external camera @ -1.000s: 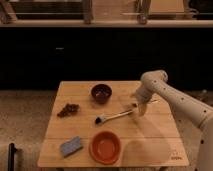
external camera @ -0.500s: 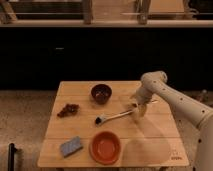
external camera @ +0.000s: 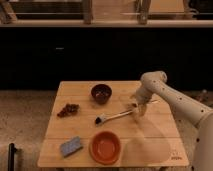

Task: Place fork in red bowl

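No real change from 0.5 s ago: gripper [external camera: 136, 110], arm and fork sit in the same spots, and nothing on the table has shifted.

Gripper: low over the table [external camera: 155, 142], right-centre of the top, at the handle end of the fork. It is wide open, and doesn't have hold of the handle but is only at it. 1 arm [external camera: 172, 99], pale, coming in from the right edge of view and bending down to the gripper.

Fork [external camera: 114, 117]: 1. Flat on the table, not in any bowl. Handle end at the gripper, dark head end pointing away to view-left and slightly toward the front edge.

Bowls: 2.
- red bowl [external camera: 105, 147]: 1, left of and in front of the gripper, near the table's front edge, apart from the fork's head. Looks to have nothing in it.
- dark bowl [external camera: 101, 93]: 1, left of and behind the gripper, near the back edge.

Other items, all left of the gripper:
- blue-grey sponge [external camera: 71, 146]: 1, front-left, just beside the red bowl, on its far side from the gripper.
- small brown pile [external camera: 68, 109]: 1 cluster, well apart from the gripper, near the left edge; pieces too small to count.

Table: 1, light wood.
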Robot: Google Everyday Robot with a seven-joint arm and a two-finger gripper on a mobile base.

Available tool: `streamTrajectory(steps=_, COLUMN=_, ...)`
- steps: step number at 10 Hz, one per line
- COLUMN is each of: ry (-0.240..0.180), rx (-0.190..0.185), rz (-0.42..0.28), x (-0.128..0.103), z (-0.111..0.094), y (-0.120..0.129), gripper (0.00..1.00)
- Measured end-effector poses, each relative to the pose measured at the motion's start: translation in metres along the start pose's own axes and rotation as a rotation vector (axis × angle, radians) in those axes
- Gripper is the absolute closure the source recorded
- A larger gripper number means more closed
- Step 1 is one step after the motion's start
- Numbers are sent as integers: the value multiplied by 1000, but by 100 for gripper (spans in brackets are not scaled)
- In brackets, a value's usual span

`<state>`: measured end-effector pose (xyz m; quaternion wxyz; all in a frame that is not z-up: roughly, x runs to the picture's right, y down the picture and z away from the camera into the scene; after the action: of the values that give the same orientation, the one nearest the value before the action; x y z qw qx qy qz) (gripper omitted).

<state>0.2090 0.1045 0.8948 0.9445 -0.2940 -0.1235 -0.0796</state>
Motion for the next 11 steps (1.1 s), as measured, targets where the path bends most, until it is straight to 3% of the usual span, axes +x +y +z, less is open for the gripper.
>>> streamTrajectory(steps=6, ry=13, rx=-6, rz=93, x=41, z=8, y=4, gripper=20)
streamTrajectory(steps=11, ry=29, rx=-41, rz=153, x=62, z=28, y=9, gripper=20)
